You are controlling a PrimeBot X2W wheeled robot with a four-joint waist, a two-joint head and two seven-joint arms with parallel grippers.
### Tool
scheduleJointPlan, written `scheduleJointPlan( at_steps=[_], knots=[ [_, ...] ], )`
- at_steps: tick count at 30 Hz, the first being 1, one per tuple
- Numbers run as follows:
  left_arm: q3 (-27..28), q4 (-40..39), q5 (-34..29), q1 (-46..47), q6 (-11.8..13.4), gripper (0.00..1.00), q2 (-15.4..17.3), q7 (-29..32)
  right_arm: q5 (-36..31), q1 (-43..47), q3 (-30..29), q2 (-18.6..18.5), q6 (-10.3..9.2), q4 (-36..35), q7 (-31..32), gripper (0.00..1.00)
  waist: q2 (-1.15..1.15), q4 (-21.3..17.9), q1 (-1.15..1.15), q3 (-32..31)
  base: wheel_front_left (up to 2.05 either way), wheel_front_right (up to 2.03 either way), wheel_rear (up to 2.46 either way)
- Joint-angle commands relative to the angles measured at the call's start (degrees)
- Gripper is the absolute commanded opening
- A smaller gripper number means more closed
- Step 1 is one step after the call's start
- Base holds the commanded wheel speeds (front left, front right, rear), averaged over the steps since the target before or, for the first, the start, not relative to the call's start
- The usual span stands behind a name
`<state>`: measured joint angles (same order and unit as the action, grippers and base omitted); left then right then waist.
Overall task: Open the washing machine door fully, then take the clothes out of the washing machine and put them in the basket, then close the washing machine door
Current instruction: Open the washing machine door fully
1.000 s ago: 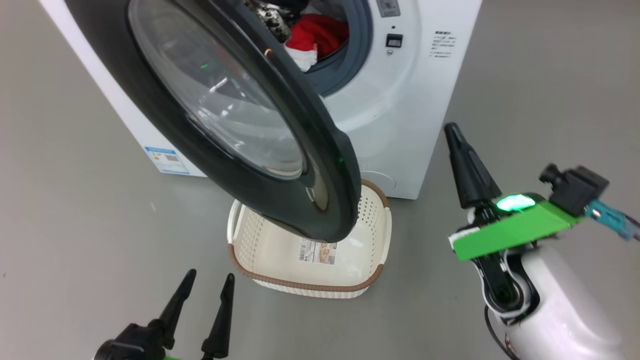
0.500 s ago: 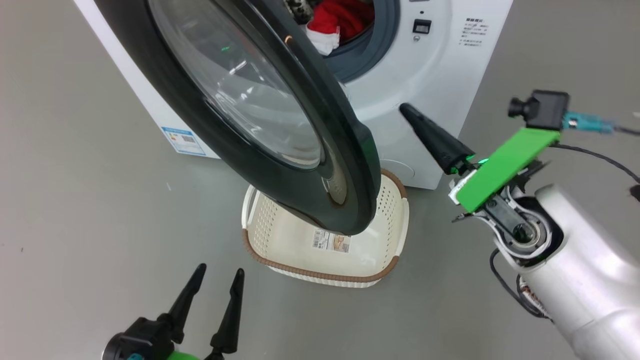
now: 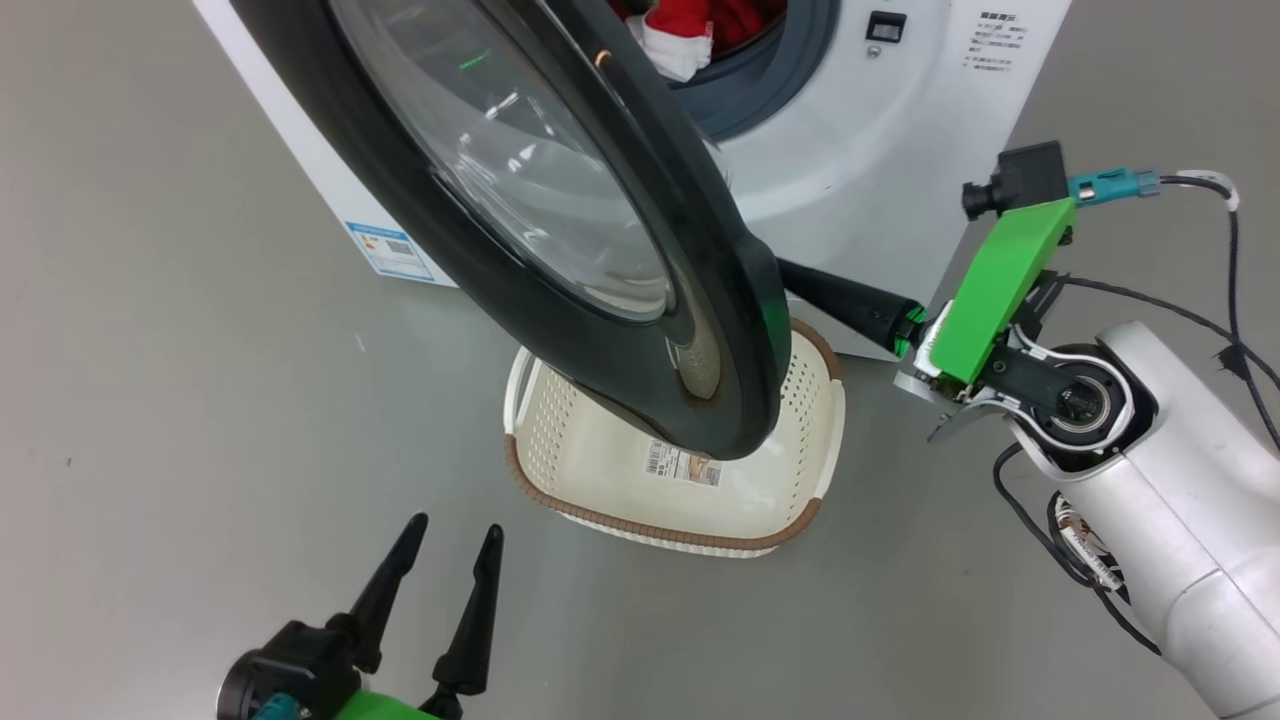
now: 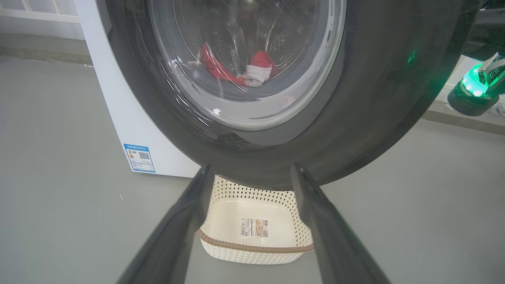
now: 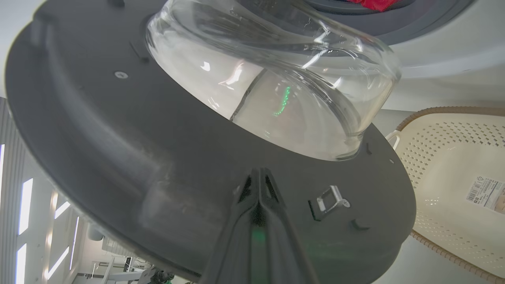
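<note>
The washing machine door (image 3: 560,230), black-rimmed with a glass bowl, stands partly open over the basket (image 3: 640,527). The cream basket sits on the floor before the white washing machine (image 3: 860,150). Red clothes (image 3: 735,18) with white trim lie in the drum, and show through the glass as clothes (image 4: 252,69). My right gripper (image 3: 805,280) is shut and reaches in behind the door's free edge. In the right wrist view the right gripper (image 5: 259,172) rests its tips against the door's inner face (image 5: 118,150), below the glass bowl (image 5: 276,79). My left gripper (image 3: 455,528) hangs open at the lower left, holding nothing.
Grey floor surrounds the machine. A blue label (image 3: 390,245) marks the machine's base. A metal latch (image 5: 329,199) sits on the door's inner face right of my right gripper's fingers. Cables trail from the right wrist (image 3: 1200,330).
The head camera has shifted. My right gripper has swung from pointing up beside the machine to pointing left, its tips now behind the door's edge. The left gripper stays open.
</note>
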<state>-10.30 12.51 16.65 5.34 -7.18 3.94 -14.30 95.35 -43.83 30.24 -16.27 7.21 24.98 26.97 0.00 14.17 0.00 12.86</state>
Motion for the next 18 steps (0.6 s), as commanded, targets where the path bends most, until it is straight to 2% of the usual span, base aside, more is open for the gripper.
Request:
scheduleJointPlan(
  at_steps=[1,18],
  knots=[
    [1.6,-1.1,0.6,1.7,-0.3,1.0,0.4,-0.7,0.3,-1.2,0.6,0.7,0.28,-0.8,1.0,0.0,0.0,0.4,0.0,0.1,0.0,0.0,0.0],
    [1.4,-0.9,0.7,0.7,-0.3,1.0,-0.3,-0.7,-0.6,3.4,2.6,1.9,0.28,-3.5,3.8,0.0,0.0,4.1,0.0,-2.1,0.0,0.0,0.0]
  ],
)
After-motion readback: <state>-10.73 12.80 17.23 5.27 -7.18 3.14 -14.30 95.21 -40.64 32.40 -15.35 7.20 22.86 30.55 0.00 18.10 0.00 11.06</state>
